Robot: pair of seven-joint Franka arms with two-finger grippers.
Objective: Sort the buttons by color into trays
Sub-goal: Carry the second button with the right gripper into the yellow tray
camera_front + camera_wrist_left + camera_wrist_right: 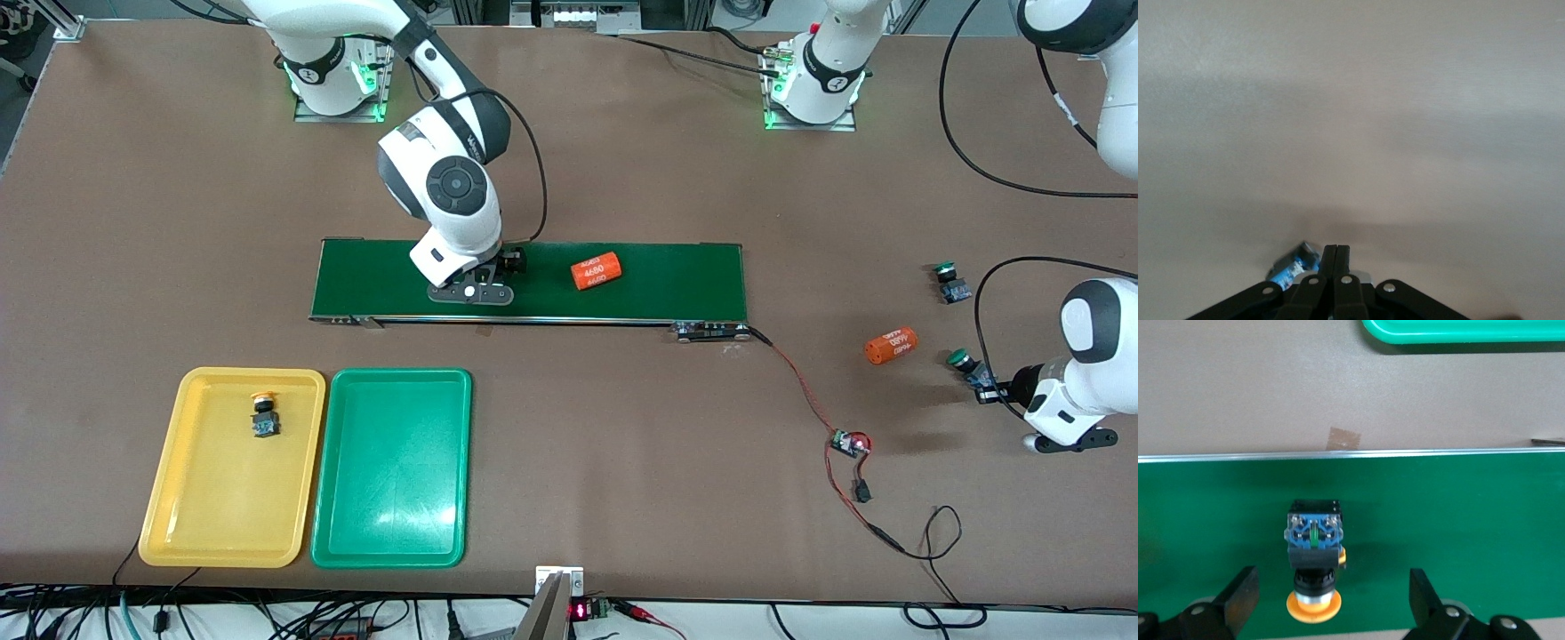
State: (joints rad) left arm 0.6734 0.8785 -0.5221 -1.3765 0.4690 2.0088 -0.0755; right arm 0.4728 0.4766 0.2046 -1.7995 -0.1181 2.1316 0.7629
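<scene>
A: Progress so far, as I judge it: one yellow-capped button [263,416] lies in the yellow tray [197,524]; the green tray [391,533] beside it holds nothing; three buttons are left to sort

B: Where are they?

A: A second yellow-capped one [1313,559] sits on the dark-green conveyor belt [676,284], between the spread fingers of the right gripper [1331,597], which hangs low over it without touching; two green-capped buttons lie toward the left arm's end of the table, one [949,281] farther from the front camera, the other [971,367] nearer

B: And the left gripper [1336,257]?

A: Down at the table by the nearer green one; its fingers are pressed together with nothing between them; in the left wrist view the button's blue body [1293,264] lies just beside the fingertips, not in them; to my eye the grasp has missed and needs another try; two orange cylinders, one on the belt [595,270], one on the table [891,346], are not buttons
</scene>
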